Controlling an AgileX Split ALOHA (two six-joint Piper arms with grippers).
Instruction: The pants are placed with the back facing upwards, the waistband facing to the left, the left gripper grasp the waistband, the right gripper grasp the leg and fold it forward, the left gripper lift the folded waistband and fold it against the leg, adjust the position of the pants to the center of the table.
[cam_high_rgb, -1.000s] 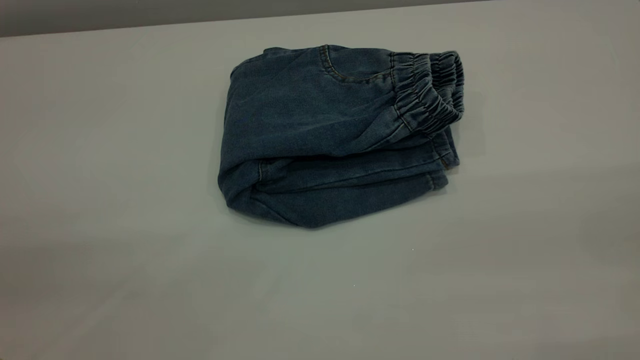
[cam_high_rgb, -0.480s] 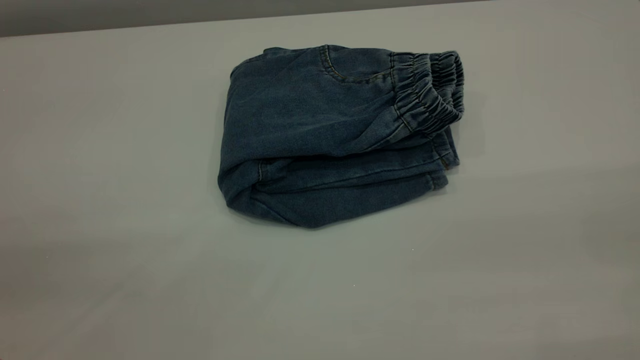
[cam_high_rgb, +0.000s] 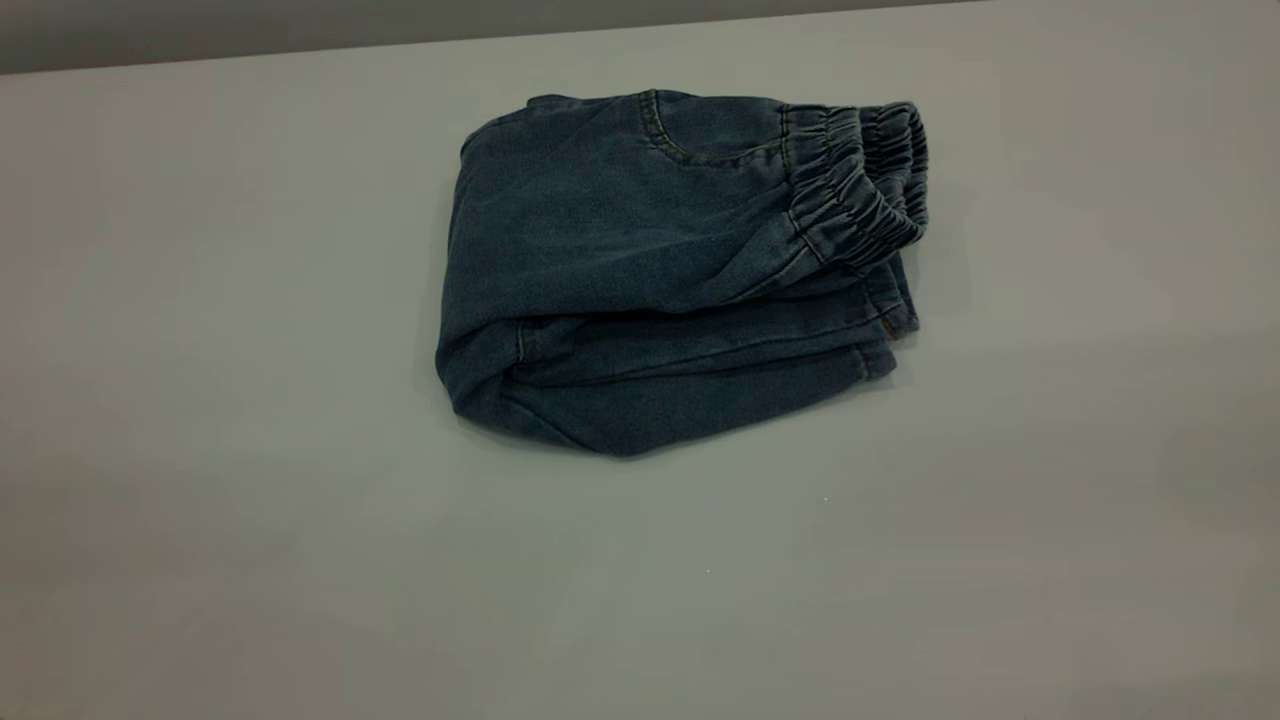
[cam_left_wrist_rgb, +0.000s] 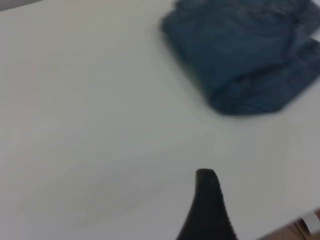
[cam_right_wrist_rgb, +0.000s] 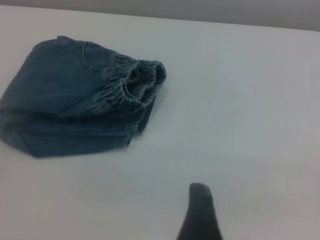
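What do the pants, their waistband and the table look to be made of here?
The pants: blue denim-like woven cloth, matte, slightly faded, with contrast stitching along a curved pocket seam. The waistband: the same cloth gathered into tight puckers, probably over elastic. The table: a smooth, plain pale grey surface with a dull sheen, perhaps laminate or painted board; the views cannot settle which.

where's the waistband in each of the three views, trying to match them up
Exterior view: the waistband is at the right end of the folded pants, upper centre-right of the picture.
Left wrist view: blurred; the pants fill the upper right corner, the waistband cannot be made out.
Right wrist view: the waistband is left of centre, in the upper half.
Shared landmark: the pants' rounded folded end.
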